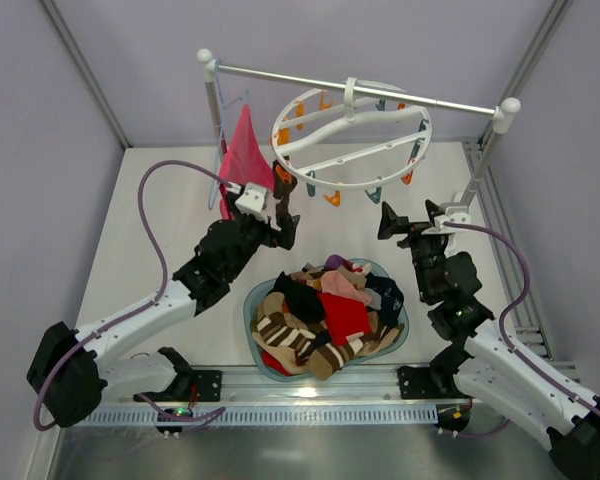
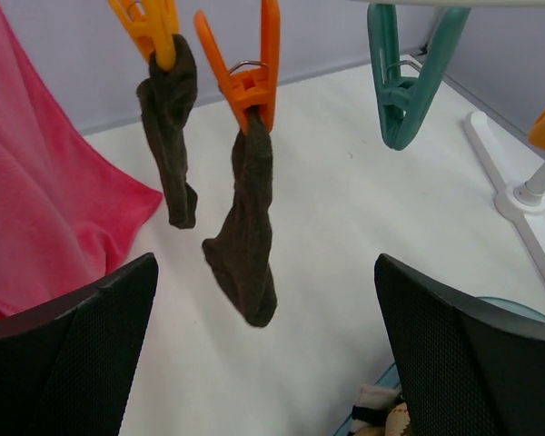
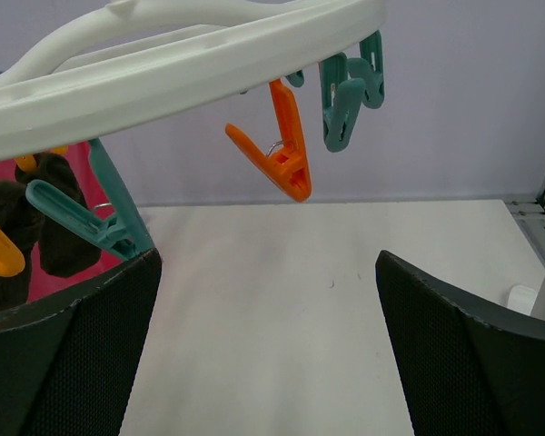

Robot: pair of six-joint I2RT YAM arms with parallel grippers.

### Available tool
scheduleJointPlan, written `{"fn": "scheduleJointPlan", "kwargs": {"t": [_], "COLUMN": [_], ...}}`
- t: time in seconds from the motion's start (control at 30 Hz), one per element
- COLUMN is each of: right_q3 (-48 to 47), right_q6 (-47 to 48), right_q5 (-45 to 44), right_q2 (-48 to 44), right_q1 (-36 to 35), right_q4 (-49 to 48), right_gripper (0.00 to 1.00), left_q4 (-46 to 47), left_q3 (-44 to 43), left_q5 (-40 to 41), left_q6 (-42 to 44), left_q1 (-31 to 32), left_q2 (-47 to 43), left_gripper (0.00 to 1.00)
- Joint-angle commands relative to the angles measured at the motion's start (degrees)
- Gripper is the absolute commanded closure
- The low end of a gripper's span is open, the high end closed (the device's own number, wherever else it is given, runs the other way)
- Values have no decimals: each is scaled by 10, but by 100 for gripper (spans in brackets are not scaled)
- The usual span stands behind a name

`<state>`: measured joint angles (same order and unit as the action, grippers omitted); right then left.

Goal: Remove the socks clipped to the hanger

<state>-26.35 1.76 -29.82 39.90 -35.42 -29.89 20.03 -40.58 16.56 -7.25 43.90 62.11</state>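
- The left hand (image 1: 285, 215) is standing with its fingers (image 2: 73, 363) spread wide and pinching nothing, and it is pointing roughly level below the rim of the white ring hanger (image 3: 191, 59).
- Two dark brown socks are hanging clipped just ahead of this hand. The nearer sock (image 2: 247, 227) is dangling from an orange clip (image 2: 247, 77), with its toe dropping into the gap between the fingers. The farther sock (image 2: 170, 127) is hanging from a yellow-orange clip (image 2: 150, 27), up and to the hand's left.
- A pink cloth (image 2: 45, 200) is draping off the hand's left side, and a bare teal clip (image 2: 404, 82) is hanging above its right finger.
- The right hand (image 1: 410, 218) is also holding its fingers wide apart with nothing between them. Directly above it only bare clips are showing, such as the orange one (image 3: 282, 145).
- A heap of socks (image 1: 325, 315) is lying in the pale-blue basin (image 1: 248, 310) on the counter, below both hands.
- The step in hand is probably the left hand reaching for the nearer sock.
- Doing it well likely means:
  - moving forward until the fingers are straddling the sock's bunched middle, not its limp toe;
  - closing firmly on it;
  - drawing straight down out of the clip, since the hanger is hooked on the metal rail (image 1: 270, 74) and looks liable to swing;
  - staying clear of the farther sock and the pink cloth.
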Motion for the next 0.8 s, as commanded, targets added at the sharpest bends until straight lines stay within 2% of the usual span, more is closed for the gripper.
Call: {"fn": "scheduleJointPlan", "kwargs": {"t": [0.0,0.13,0.33,0.43,0.47,0.53,0.57,0.6,0.77], "right_q3": [-5,-5,-1,2,3,5,7,7,8], "right_q6": [-33,-40,-44,-45,-45,-45,-45,-44,-43], "right_q5": [34,42,50,53,54,53,53,52,51], "right_q2": [5,14,10,4,3,-2,-2,-4,-5], "right_q1": [15,26,36,37,38,38,38,38,39], "right_q4": [-13,-15,-17,-18,-18,-18,-18,-18,-18], "right_gripper": [0,0,0,0,0,0,0,0,0], "left_q4": [43,69,120,149,156,187,199,218,254], "left_q3": [-34,-56,-60,-58,-57,-46,-41,-35,-13], "left_q5": [-108,-118,-122,-129,-137,-147,-144,-126,-51], "left_q6": [-2,-7,-17,-21,-22,-24,-23,-9,55], "left_q1": [-14,-38,-60,-60,-59,-58,-53,-37,41], "left_q2": [43,108,160,175,184,190,192,192,190], "left_gripper": [0,0,0,25,42,64,88,98,100]}}
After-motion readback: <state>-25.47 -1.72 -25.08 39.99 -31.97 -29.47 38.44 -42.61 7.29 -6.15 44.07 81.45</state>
